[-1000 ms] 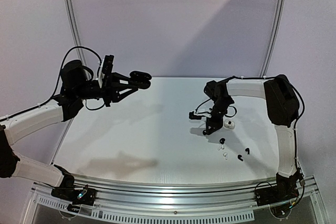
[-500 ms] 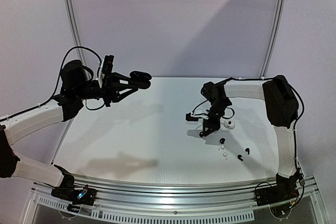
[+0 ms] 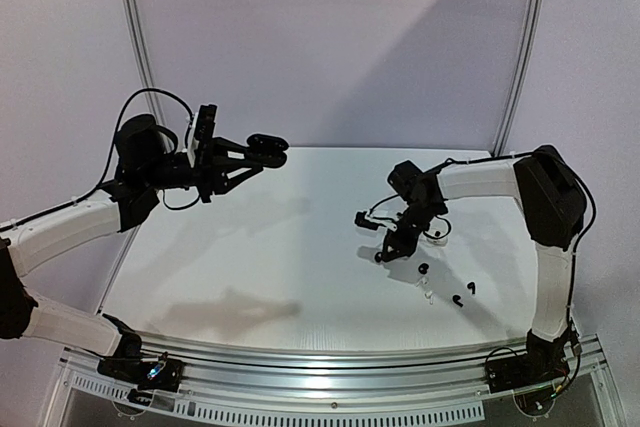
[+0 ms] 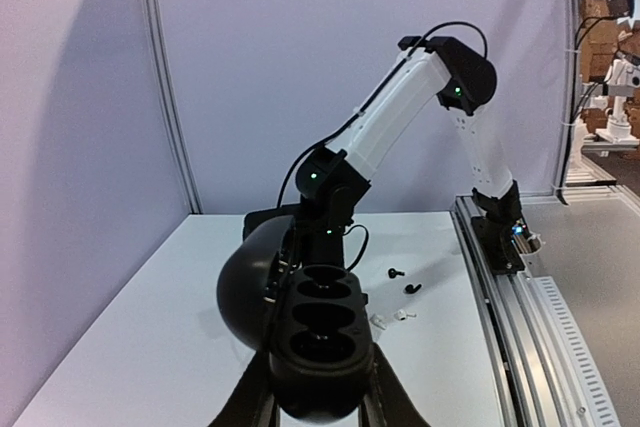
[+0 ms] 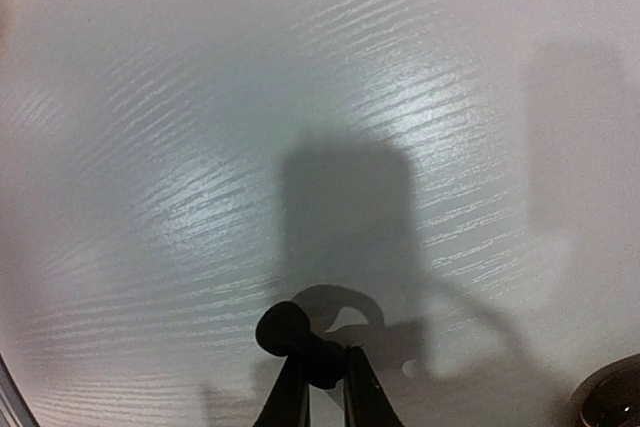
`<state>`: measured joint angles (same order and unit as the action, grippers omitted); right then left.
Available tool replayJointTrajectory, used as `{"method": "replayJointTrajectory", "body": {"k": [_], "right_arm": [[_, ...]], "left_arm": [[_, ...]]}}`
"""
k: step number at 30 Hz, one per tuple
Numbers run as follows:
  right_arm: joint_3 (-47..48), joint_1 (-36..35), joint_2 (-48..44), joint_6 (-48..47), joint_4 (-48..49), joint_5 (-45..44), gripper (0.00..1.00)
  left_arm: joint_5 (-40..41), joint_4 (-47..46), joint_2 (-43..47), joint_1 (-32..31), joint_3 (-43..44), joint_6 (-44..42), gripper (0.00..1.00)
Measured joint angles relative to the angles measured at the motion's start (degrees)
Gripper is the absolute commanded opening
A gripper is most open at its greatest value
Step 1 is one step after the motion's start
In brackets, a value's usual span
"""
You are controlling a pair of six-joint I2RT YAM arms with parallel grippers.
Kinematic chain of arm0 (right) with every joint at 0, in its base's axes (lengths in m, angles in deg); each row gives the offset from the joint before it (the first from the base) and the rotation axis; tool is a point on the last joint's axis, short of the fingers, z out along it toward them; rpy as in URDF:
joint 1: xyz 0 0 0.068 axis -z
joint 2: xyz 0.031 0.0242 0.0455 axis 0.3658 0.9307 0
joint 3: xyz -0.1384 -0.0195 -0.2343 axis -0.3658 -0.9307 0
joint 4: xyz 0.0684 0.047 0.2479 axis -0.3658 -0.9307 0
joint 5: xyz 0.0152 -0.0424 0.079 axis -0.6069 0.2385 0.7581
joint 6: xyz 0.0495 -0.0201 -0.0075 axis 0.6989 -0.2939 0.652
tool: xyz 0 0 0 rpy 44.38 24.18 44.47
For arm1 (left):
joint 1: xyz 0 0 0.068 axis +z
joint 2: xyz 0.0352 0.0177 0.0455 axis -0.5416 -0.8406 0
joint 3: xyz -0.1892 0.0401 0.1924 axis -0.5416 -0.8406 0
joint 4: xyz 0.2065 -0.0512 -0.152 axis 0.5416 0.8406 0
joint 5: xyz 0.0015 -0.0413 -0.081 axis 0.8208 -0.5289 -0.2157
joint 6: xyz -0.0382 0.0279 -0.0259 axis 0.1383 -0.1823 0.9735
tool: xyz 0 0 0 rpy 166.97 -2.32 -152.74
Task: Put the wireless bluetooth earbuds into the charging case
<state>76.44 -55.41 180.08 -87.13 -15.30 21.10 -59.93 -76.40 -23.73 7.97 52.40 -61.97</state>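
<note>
**Between the right fingertips: one earbud pinched**

Right end effector [image 5: 318, 372] is pressed together on a black earbud [image 5: 288, 330], low over the counter [image 3: 250, 247], probably ready to carry it to the charging case [image 4: 322, 337]. Left end effector [image 4: 320, 402] clamps that case, lid open, held high and well apart, seemingly presenting its sockets. Nearby lie three loose black earbuds [image 3: 423, 268] and two white earbuds [image 3: 428, 293].

Left arm [image 3: 70, 227] raised, jaws clamped; right arm [image 3: 480, 179] low, jaws pinched
</note>
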Motion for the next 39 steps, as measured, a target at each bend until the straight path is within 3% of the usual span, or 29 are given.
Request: {"method": "replayJointTrajectory", "body": {"k": [10,18,26,39], "right_arm": [[-5.6,-1.2,-8.3,14.6,10.7,-4.9,0.0],[2.7,-4.7,-17.0,24.7,14.2,-10.9,0.0],[17.9,-15.8,-21.2,29.8,17.6,-20.3,0.0],[27.2,-34.5,-20.6,25.8,18.4,-33.6,0.0]], "left_arm": [[8.0,-5.9,0.0,0.0,-4.1,0.8,0.0],[16.1,-14.6,0.0,-0.8,-8.1,0.9,0.0],[20.5,-23.4,1.0,-3.1,-12.9,1.0,0.0],[23.8,-36.4,7.4,-9.4,-22.5,6.4,0.0]]}}
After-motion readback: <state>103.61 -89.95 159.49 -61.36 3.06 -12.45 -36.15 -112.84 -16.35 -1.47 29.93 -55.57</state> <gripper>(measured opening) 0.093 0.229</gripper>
